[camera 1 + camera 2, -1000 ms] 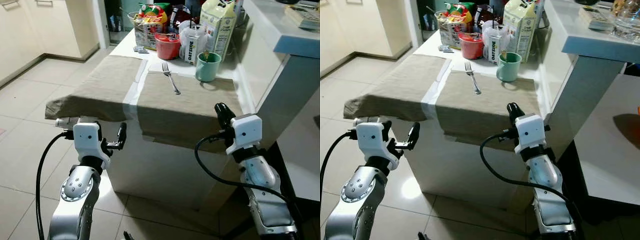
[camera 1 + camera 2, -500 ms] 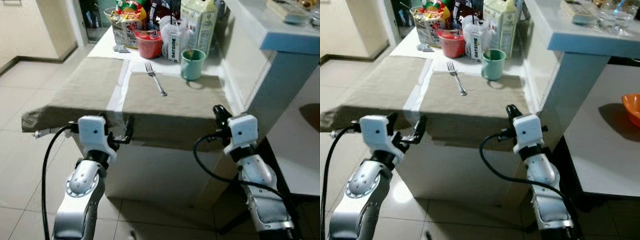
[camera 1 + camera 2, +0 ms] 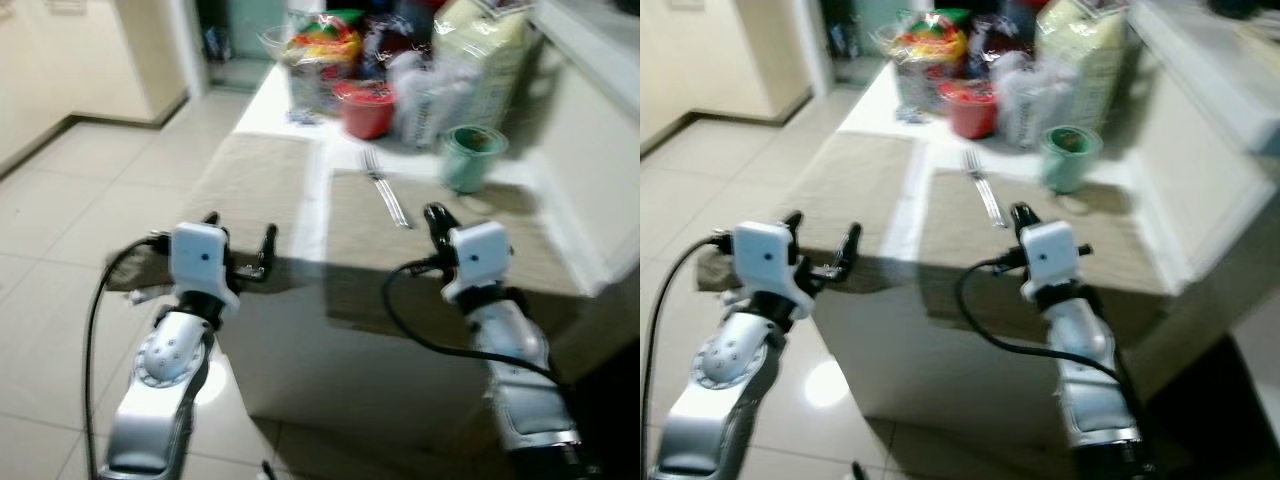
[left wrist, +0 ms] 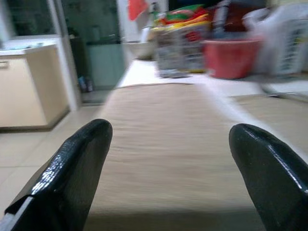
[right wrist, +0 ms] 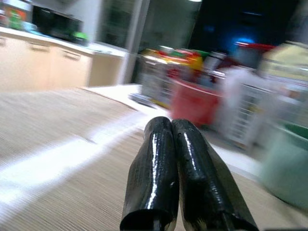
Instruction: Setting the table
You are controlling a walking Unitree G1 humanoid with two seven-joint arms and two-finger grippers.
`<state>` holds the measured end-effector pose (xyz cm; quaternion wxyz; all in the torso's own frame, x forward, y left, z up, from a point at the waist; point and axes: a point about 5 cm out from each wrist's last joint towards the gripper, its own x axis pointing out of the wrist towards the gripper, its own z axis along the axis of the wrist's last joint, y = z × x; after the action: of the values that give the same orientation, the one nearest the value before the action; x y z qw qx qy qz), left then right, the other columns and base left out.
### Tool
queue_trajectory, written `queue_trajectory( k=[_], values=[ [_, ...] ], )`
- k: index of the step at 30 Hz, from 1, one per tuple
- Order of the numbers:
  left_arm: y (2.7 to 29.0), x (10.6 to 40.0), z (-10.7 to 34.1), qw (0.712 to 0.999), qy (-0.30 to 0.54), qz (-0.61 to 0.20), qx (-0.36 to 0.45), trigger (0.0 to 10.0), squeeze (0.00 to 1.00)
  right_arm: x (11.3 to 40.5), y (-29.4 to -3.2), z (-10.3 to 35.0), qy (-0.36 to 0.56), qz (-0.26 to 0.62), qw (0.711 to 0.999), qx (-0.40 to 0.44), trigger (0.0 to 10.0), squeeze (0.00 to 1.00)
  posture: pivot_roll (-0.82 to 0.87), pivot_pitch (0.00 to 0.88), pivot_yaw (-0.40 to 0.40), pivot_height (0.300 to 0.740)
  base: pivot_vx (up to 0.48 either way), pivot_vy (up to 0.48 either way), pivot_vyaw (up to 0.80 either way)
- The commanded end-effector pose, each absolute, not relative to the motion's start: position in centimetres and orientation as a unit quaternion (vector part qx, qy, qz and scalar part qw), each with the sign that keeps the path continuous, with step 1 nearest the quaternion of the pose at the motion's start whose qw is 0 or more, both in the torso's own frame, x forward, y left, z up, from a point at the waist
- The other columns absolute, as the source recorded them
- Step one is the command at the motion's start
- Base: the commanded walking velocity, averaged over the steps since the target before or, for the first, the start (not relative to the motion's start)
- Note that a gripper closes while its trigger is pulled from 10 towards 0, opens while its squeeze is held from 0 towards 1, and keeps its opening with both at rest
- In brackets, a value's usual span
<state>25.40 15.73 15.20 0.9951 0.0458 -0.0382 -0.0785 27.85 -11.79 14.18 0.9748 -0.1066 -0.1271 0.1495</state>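
The left gripper (image 3: 240,265) hangs at the near edge of the counter (image 3: 300,205), its fingers (image 4: 72,168) spread wide apart and holding nothing. Straight beyond those fingers lies the left placemat (image 3: 250,180), bare of any setting; its near edge droops over the counter's front just under the fingers.

Between the two mats runs a pale strip of counter. To the right of it, the right gripper (image 3: 434,217) is raised over the near part of the right placemat (image 3: 440,235), its fingers (image 5: 173,178) pressed together with nothing between them. Just past those fingertips, slightly toward the left arm, a fork (image 3: 384,190) lies flat on that mat, and a green cup (image 3: 472,158) stands beyond them on the other side, at the mat's far corner.

Behind the mats, well beyond both pairs of fingers, a red bowl (image 3: 366,106), a milk carton (image 3: 485,55) and bright packets (image 3: 320,50) are crowded together; blur hides their detail.

As a judgement, the job is partly done: both mats are laid and one place has a fork and a cup, while the left place has nothing on it. Neither gripper carries an item, so more cutlery or dishes would have to be fetched.
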Motion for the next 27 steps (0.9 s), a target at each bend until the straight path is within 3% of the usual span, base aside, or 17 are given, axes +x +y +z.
queue_trajectory(
  k=[1, 12, 18, 19, 21, 22, 27],
  values=[
    [14.3, 25.7, 16.0, 0.992, -0.057, -0.107, 0.036, 10.0, 0.00, 28.0, -13.1, 14.7, -0.136, 0.131, 0.975, -0.120, 10.0, 0.00, -0.06, 0.007, 0.003, 0.740, 0.000, 0.000, 0.00],
    [14.6, 26.1, 16.5, 0.992, -0.062, -0.105, 0.031, 10.0, 0.00, 31.0, -12.4, 18.0, -0.146, 0.091, 0.981, -0.086, 10.0, 0.00, -0.06, 0.000, 0.015, 0.740, 0.000, 0.000, 0.00],
    [14.5, 26.0, 16.4, 0.992, -0.059, -0.110, 0.030, 10.0, 0.00, 33.7, -13.7, 19.0, -0.143, 0.036, 0.987, -0.064, 10.0, 0.00, -0.06, 0.000, 0.019, 0.740, 0.000, 0.000, 0.00],
    [14.5, 26.0, 16.4, 0.992, -0.058, -0.110, 0.031, 10.0, 0.00, 34.9, -14.5, 19.2, -0.132, 0.012, 0.990, -0.058, 10.0, 0.83, -0.05, 0.000, 0.022, 0.740, 0.000, 0.000, 0.00],
    [14.5, 26.0, 16.4, 0.992, -0.058, -0.110, 0.031, 10.0, 0.00, 34.9, -14.5, 19.2, -0.132, 0.012, 0.990, -0.058, 10.0, 0.83, -0.05, 0.000, 0.022, 0.740, 0.000, 0.000, 0.00],
    [14.6, 26.0, 16.3, 0.992, -0.057, -0.111, 0.032, 10.0, 0.00, 36.4, -15.4, 19.4, -0.115, -0.014, 0.992, -0.055, 10.0, 1.00, -0.05, 0.000, 0.023, 0.740, 0.000, 0.000, 0.00],
    [14.7, 26.0, 16.4, 0.991, -0.056, -0.114, 0.035, 10.0, 0.00, 38.0, -16.1, 19.6, -0.095, -0.041, 0.993, -0.060, 10.0, 1.00, -0.04, 0.000, 0.023, 0.740, 0.000, 0.000, 0.00]
  ],
)
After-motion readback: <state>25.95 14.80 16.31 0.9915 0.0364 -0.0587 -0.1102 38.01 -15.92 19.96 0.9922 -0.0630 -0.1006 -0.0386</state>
